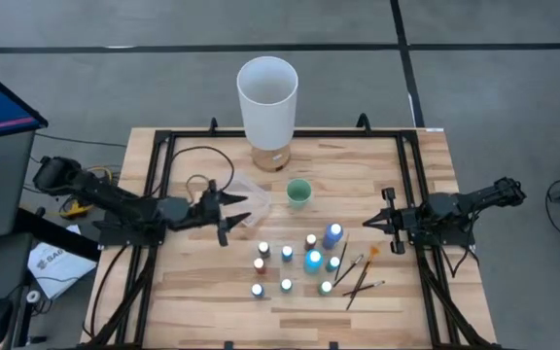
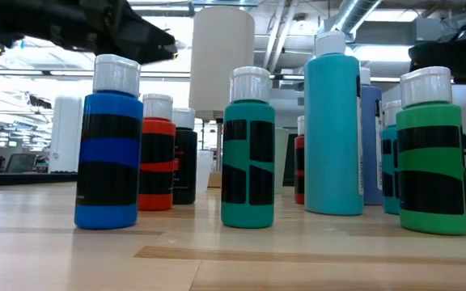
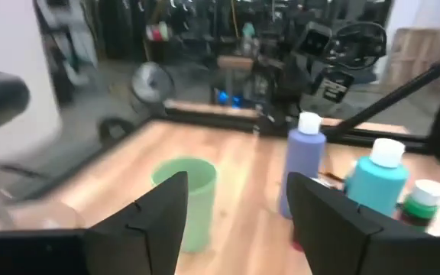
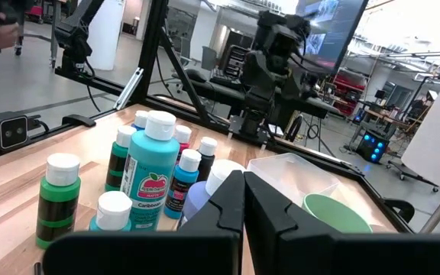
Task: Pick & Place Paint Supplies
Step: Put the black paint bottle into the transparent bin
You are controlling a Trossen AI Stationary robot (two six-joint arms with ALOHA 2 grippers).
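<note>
Low view, nearest first: blue bottle [image 2: 109, 145] at front left, teal bottle [image 2: 248, 149] mid-front, green bottle [image 2: 432, 153] front right, all upright on the wooden surface [image 2: 217, 259], each white-capped with a black label. Behind these a red bottle [image 2: 158, 155] and a black one [image 2: 185, 158], then a tall turquoise bottle [image 2: 332, 125] with a periwinkle bottle just beside it, partly hidden. From overhead the bottles form a loose cluster [image 1: 295, 262] at centre-right of the surface, with four thin brushes [image 1: 358, 275] lying flat just beside them toward the right arm; one has an orange tip [image 1: 373, 253]. Left gripper [image 1: 229, 212] sits near the cluster's left edge, jaws apart and holding nothing; its wrist view shows both dark fingers [image 3: 151, 218] spread, with the small green cup [image 3: 186, 200] and periwinkle bottle [image 3: 304, 164] ahead between them. A clear plastic tray [image 1: 233, 194] lies under that gripper. Right gripper [image 1: 375, 222] waits near the brushes, jaws together, nothing in them; fingers [image 4: 228, 206] meet in its wrist view, the bottles and cup beyond. Farther back: green cup [image 1: 298, 192] stands alone past the cluster, and the tall white cylinder [image 1: 267, 102] stands at the far edge of the surface.
</note>
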